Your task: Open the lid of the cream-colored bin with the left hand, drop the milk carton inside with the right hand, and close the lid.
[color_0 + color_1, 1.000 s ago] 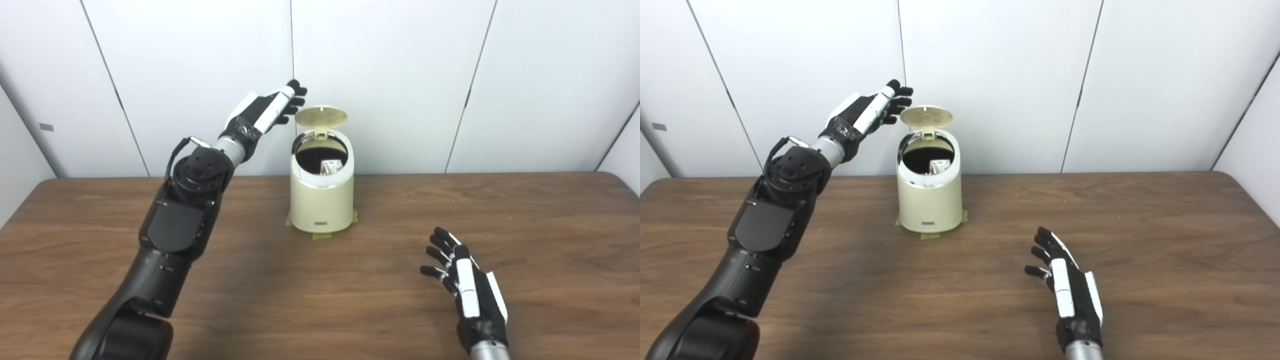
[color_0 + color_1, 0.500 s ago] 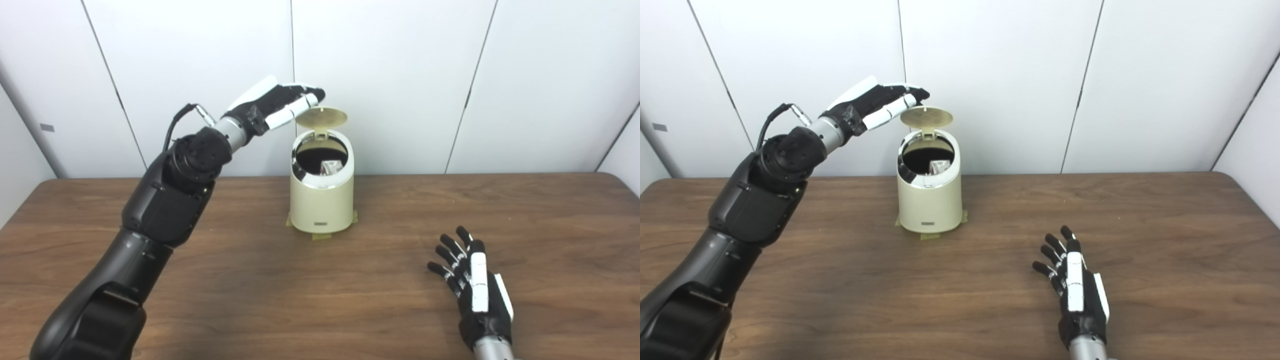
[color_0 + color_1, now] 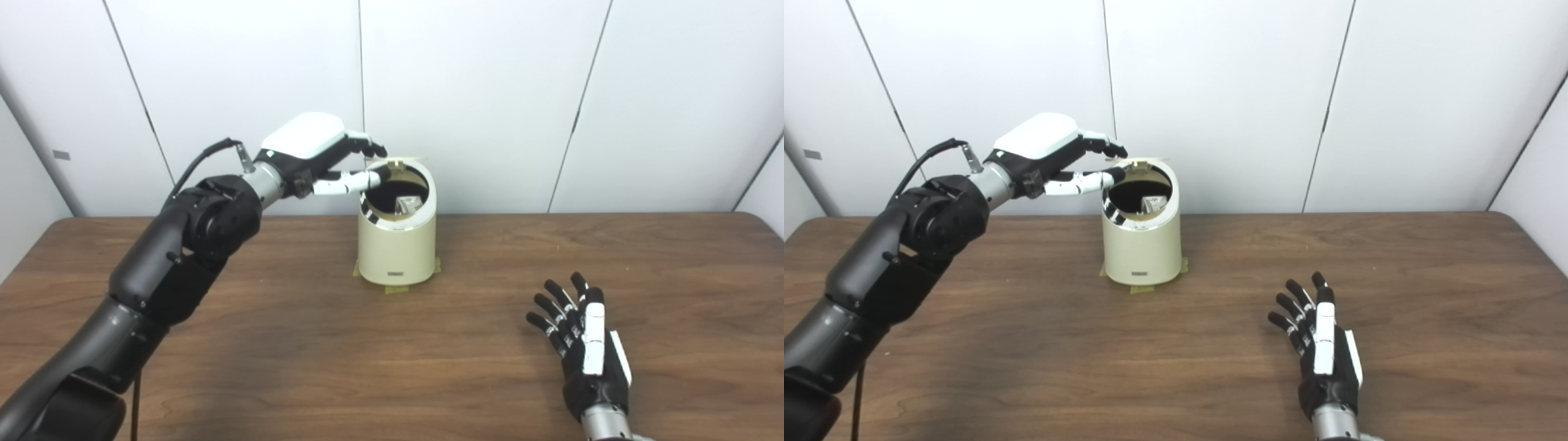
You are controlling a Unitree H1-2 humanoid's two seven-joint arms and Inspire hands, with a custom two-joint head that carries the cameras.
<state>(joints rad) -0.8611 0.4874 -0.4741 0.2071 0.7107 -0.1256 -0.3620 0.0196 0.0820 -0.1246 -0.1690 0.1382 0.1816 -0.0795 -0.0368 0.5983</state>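
The wooden table [image 3: 245,367] is occupied at its far middle by the cream-colored bin [image 3: 397,245]. The left hand [image 3: 318,156] is laid on the half-lowered lid [image 3: 398,160], fingers spread, nothing gripped. The right hand [image 3: 588,352] is hovering near the front edge, fingers apart, empty. The milk carton [image 3: 407,205] is seen inside the bin.

The bin [image 3: 397,236] stood alone on the desk [image 3: 306,343], bare wood open on every side of it. Above its mouth, the left robot hand [image 3: 318,160] and the part-lowered lid [image 3: 398,161] blocked entry from the left and rear. The right robot hand [image 3: 585,349] hovered well right of the bin, fingers spread.
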